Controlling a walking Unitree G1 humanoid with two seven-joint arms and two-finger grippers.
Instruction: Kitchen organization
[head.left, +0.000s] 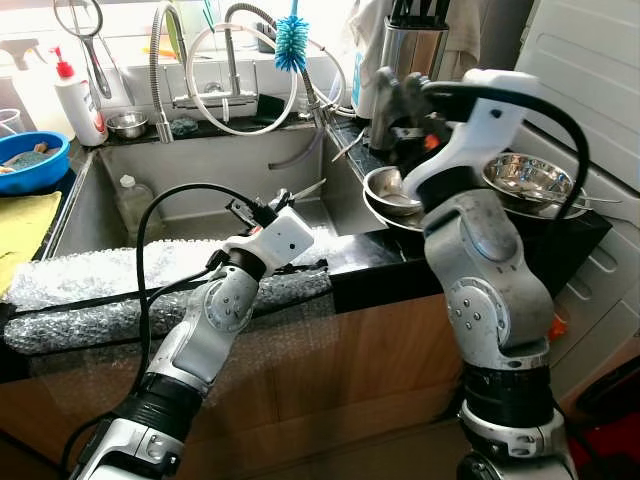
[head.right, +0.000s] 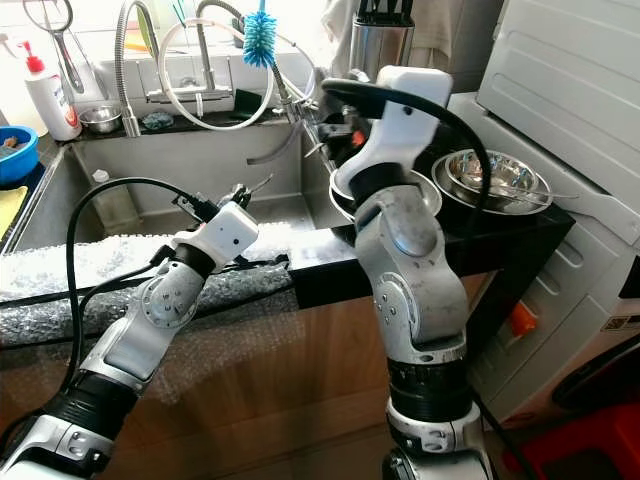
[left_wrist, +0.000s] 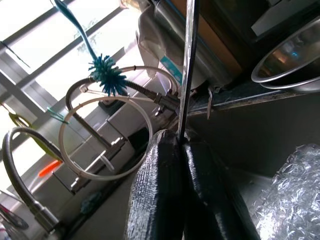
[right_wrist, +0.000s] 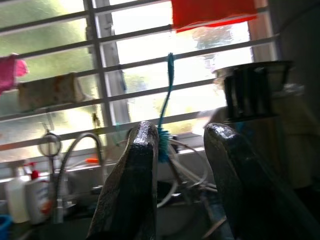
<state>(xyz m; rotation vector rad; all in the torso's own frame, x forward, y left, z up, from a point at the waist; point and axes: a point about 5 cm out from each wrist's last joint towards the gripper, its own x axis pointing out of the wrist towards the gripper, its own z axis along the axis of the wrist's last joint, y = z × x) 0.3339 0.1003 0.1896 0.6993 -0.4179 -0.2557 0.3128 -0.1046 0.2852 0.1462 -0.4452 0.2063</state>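
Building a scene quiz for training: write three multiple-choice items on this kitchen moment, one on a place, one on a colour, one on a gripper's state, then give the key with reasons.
1. Where does the steel mixing bowl sit?
A. in the sink
B. on the dark counter right of the sink
C. on the floor

2. What colour are the bristles of the bottle brush hanging over the faucet?
A. red
B. yellow
C. blue-teal

3. What is the left gripper doing?
A. shut on a thin metal utensil
B. open with nothing in it
C. shut on a sponge

Key: 1 B, the bowl rests on the black countertop beside the basin. 2 C, the head is blue-teal. 3 A, the left wrist view shows the thin metal utensil pinched between closed fingers.
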